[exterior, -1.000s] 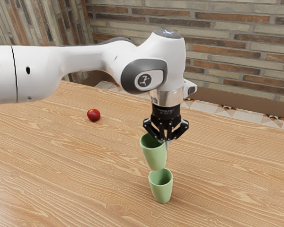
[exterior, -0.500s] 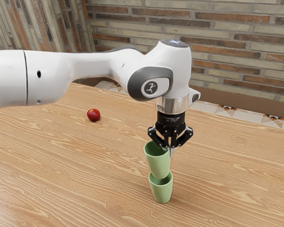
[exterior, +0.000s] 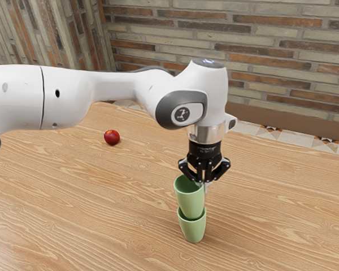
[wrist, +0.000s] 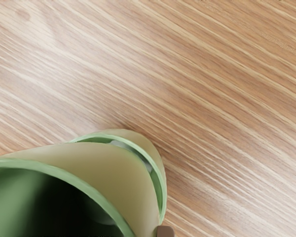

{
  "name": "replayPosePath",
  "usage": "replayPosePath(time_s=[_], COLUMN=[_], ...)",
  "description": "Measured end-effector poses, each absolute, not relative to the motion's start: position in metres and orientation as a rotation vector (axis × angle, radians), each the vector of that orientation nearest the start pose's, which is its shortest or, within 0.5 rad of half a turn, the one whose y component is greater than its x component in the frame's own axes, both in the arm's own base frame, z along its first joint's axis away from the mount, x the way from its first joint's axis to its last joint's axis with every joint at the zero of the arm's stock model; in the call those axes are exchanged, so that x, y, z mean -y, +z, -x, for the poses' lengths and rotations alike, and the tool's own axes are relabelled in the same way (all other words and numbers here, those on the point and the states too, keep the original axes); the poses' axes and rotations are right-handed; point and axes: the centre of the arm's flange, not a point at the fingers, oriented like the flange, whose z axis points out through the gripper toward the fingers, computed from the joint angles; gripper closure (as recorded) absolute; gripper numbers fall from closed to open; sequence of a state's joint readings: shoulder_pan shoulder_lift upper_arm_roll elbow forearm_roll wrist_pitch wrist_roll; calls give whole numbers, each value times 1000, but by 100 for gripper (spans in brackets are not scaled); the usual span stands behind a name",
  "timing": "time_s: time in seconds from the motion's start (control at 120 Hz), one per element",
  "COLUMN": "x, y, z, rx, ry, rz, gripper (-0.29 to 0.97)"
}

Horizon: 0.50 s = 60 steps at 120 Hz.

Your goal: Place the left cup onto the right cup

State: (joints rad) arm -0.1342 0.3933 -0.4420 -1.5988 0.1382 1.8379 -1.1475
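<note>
On the table (exterior: 73, 214), the upper cup (exterior: 189, 197) sits nested in the mouth of the lower cup (exterior: 192, 227). My gripper (exterior: 203, 182) pinches the upper cup's rim at three o'clock; placing looks done, so next I should release and rise straight. An apple (exterior: 111, 136) lies well apart at ten o'clock.

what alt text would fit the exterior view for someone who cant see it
A white robot arm's black gripper holds a green cup by its rim, its base nested in a second green cup standing on a wooden table. A red apple lies farther back, before a brick wall.
</note>
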Motion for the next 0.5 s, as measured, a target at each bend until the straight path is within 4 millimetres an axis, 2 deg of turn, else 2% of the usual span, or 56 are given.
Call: replayPosePath(time_s=[0.142,0.217,0.333,0.5], x=[309,310,312,304], y=[406,401,406,429], z=[-574,-574,-573,-561], rx=[862,872,886,903], ry=[147,147,122,47], rz=[2955,2962,2976,2972], gripper=[78,61,36,17])
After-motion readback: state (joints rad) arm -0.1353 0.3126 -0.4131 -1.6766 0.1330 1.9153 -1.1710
